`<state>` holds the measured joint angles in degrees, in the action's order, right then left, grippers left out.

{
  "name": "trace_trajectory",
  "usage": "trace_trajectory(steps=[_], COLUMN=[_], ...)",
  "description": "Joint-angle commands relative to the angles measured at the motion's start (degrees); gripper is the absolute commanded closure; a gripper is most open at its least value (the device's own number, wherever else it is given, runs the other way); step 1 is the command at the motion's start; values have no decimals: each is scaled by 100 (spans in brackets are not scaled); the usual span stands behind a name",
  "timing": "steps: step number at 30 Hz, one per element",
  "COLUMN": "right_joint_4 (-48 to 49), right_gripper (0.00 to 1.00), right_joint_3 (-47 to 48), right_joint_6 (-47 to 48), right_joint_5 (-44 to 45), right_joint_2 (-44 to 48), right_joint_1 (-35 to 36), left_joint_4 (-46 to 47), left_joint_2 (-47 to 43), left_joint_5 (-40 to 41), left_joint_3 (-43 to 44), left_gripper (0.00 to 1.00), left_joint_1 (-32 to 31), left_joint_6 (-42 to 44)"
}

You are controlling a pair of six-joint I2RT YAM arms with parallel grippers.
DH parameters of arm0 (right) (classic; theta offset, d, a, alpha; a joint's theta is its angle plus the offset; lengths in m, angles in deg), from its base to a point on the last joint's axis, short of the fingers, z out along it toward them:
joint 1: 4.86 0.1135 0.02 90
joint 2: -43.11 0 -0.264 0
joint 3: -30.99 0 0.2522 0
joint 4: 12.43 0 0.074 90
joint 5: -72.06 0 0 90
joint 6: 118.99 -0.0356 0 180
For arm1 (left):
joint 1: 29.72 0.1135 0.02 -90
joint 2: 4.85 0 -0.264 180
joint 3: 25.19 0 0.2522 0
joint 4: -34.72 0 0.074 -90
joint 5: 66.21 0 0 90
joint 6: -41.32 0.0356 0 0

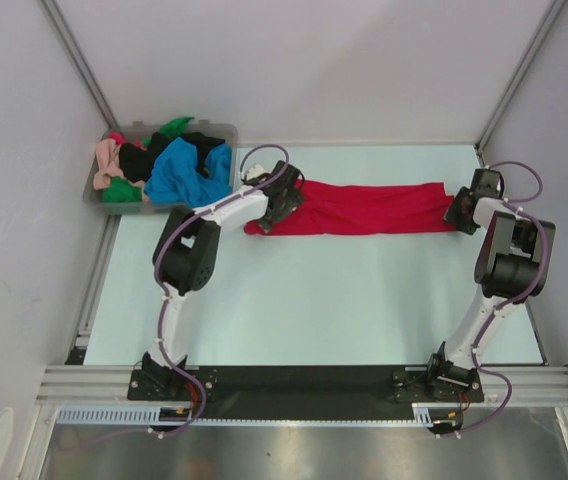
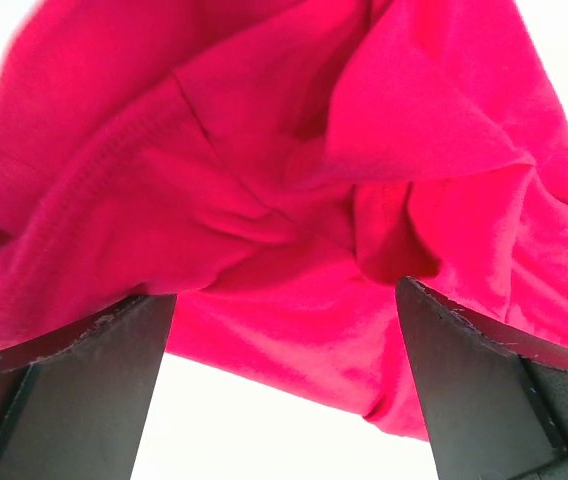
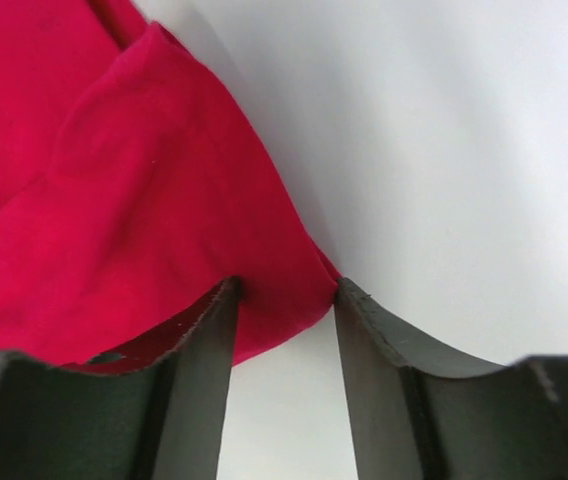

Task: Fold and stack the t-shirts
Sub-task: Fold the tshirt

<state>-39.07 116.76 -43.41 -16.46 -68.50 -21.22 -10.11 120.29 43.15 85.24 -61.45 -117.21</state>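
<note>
At the far side of the table (image 1: 314,300), your red shirt (image 1: 364,207) lies stretched out; left gripper (image 1: 284,206) gapes wide over its bunched end, right gripper (image 1: 461,213) sits half-open around the opposite corner.

shirt (image 1: 364,208): soft matt red cloth, stitched seam | bin (image 1: 219,126): clear grey plastic | table (image 1: 314,300): smooth, pale, matt | fingers (image 2: 74,400): matt black, scuffed edges | rail (image 1: 84,385): brushed metal | sheet (image 1: 314,455): dull-gloss metal

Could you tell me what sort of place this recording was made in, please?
Probably a lab test cell, not a home: two arms bolted along an aluminium frame, plain white panel walls on metal framing, and a grey bin of t-shirts.
</note>
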Motion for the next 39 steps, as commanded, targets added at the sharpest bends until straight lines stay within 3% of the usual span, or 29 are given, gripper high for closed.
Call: trace_trajectory(steps=[1,6,10,16,23,30,39], right_joint_4=[102,32,-126,-109,-92,-126,-206], right_gripper=[54,56,60,60,60,66,76], right_joint_3=[85,42,103,6,24,112,156], right_joint_6=[-35,70,176,193,220,272,316], right_joint_5=[134,195,274,266,239,213,257], right_joint_2=[-142,-63,-115,-1,-45,-106,-97], right_joint_1=[-8,10,10,10,36,45,45], left_joint_4=[4,92,-83,-198,-75,180,382], left_joint_2=[-596,-843,-667,-1209,-2152,-1941,-1336], left_joint_5=[183,96,-63,-292,-310,-117,174], left_joint_3=[203,537,608,-401,-1578,-2116,-1704], left_gripper=[2,2,2,2,5,12,21], left_joint_1=[79,166,228,228,360,448,597], left_joint_6=[813,1061,588,-98,-178,-459,-135])
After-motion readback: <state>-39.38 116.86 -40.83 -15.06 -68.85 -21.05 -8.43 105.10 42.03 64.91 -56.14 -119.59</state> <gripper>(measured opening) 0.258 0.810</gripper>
